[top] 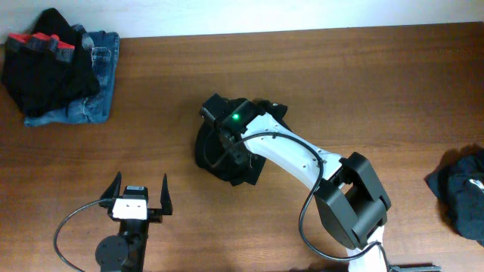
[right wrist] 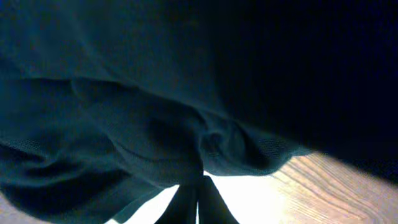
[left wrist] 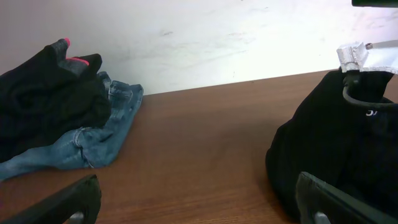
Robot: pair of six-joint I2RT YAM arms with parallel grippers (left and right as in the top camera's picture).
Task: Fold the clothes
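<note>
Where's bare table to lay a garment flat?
Bare table between the jeans pile and the black top; more far right, between that top and the dark garment at the edge. Crowded: centre, where the right gripper pinches the top, arm crossing near right.

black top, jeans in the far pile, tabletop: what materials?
The black top: likely thin soft knit, matte; it drapes in limp folds, fine weave shows up close.
The jeans: faded blue denim, stitched seams visible.
The table: brown wood grain with slight sheen; solid wood or laminate, cannot tell.
</note>
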